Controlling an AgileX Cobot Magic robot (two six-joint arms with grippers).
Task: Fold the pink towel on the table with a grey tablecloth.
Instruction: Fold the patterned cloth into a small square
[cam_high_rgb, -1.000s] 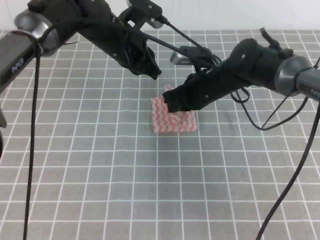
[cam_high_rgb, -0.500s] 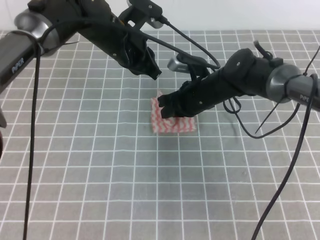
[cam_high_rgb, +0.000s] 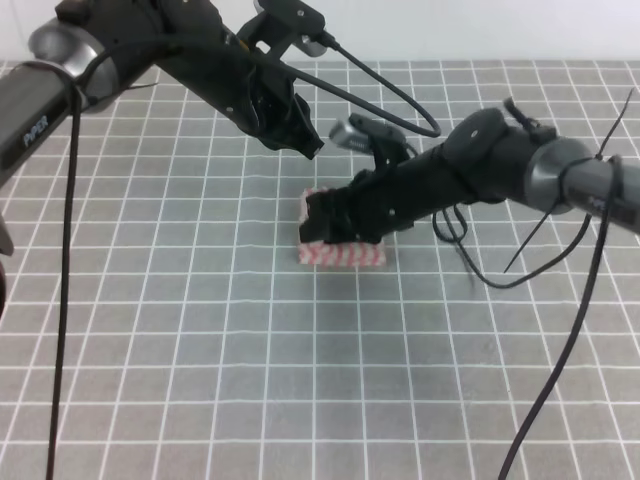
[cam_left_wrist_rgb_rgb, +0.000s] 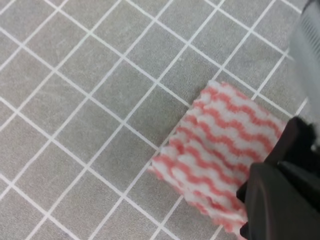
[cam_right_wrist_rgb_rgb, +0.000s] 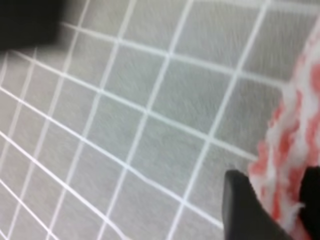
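Note:
The pink towel lies near the middle of the table with a grey tablecloth, folded into a compact, roughly square shape. My right gripper reaches in from the right and is shut on the towel's upper layer at its left end. In the right wrist view, striped cloth sits between the two dark fingertips. My left gripper hovers above and behind the towel, apart from it; its jaws are too dark to read. The left wrist view shows the towel with the right gripper over its corner.
Black cables hang from both arms, one looping low at the right and one dropping along the left side. The grid-printed cloth stretches on every side of the towel.
My right gripper has moved left and toward the front, carrying the towel's edge over itself. The towel still shows about as wide and deep as before. The left arm has stayed put.

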